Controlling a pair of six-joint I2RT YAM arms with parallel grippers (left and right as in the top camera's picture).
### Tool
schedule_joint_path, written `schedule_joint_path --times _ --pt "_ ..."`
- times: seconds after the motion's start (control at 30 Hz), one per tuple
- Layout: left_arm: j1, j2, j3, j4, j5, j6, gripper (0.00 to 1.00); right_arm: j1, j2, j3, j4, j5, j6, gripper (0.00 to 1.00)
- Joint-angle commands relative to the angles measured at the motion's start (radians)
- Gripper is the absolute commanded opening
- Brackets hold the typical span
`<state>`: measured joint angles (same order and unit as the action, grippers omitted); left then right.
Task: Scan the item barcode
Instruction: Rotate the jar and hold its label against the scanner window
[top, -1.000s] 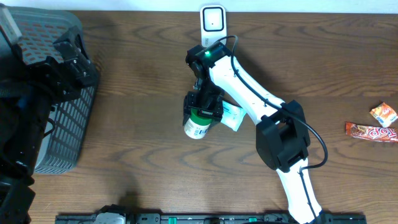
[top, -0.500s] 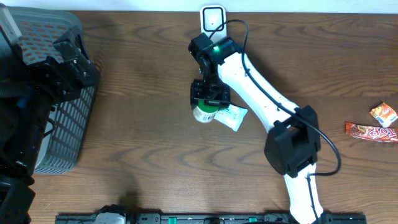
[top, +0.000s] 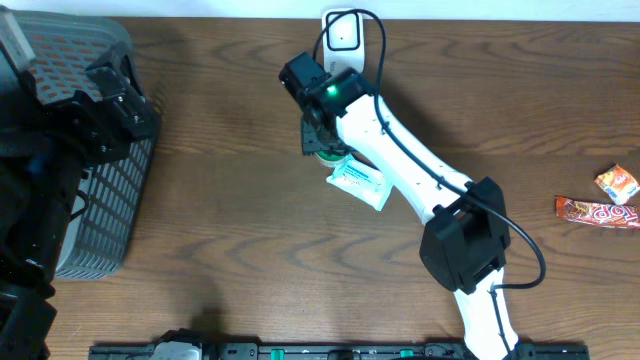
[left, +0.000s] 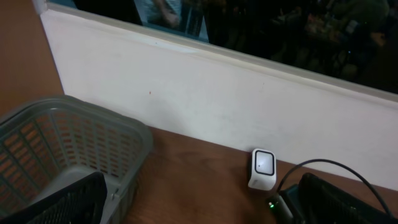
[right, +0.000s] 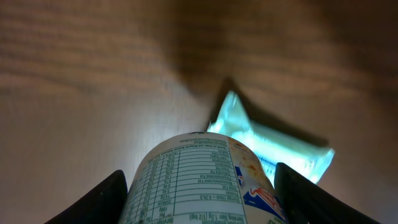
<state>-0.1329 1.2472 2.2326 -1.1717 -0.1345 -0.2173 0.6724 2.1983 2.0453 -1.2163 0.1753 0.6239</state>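
The item (right: 198, 182) is a white round container with a nutrition table and a green end (top: 327, 157). My right gripper (right: 200, 198) is shut on it, one black finger (right: 93, 202) on each side. In the overhead view the right gripper (top: 320, 143) hangs over the table just below the white barcode scanner (top: 343, 30), and it hides most of the item. No barcode shows in the right wrist view. My left gripper (left: 202, 208) is open and holds nothing. It sits at the far left over the basket (top: 95, 160), facing the scanner (left: 263, 168).
A white and blue packet (top: 360, 183) lies on the table right beside the held item, also in the right wrist view (right: 273, 149). Two snack wrappers (top: 600, 200) lie at the far right. The grey basket (left: 68, 140) takes up the left edge.
My right gripper has carried the item up the table towards the scanner and turned its wrist. The packet stayed where it was. The left arm has not moved.
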Motion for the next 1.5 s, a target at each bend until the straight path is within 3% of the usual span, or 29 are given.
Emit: schedule_joint_path --times 0.0,0.27,0.5,0.7,0.97,1.13,1.47 --pt "-0.003 -0.006 -0.003 -0.003 -0.009 -0.006 0.98 0.035 -0.027 0.0 0.042 0.19 0.011 0.48" --pt "-0.003 -0.006 -0.003 -0.042 -0.009 -0.006 0.98 0.056 -0.027 -0.064 0.201 0.346 0.011 0.45" --pt "-0.003 -0.006 -0.003 -0.177 -0.009 -0.006 0.98 0.056 -0.027 -0.172 0.299 0.407 0.0 0.46" --pt "-0.003 -0.006 -0.003 -0.346 -0.009 -0.006 0.98 0.055 -0.027 -0.275 0.507 0.409 -0.143 0.47" --pt "-0.003 -0.006 -0.003 -0.496 -0.009 -0.006 0.98 0.051 -0.027 -0.276 0.709 0.497 -0.274 0.46" --pt "-0.003 -0.006 -0.003 -0.517 -0.009 -0.006 0.98 0.022 -0.025 -0.276 0.823 0.559 -0.3 0.46" --pt "-0.003 -0.006 -0.003 -0.517 -0.009 -0.006 0.98 -0.068 -0.01 -0.276 1.053 0.484 -0.415 0.47"
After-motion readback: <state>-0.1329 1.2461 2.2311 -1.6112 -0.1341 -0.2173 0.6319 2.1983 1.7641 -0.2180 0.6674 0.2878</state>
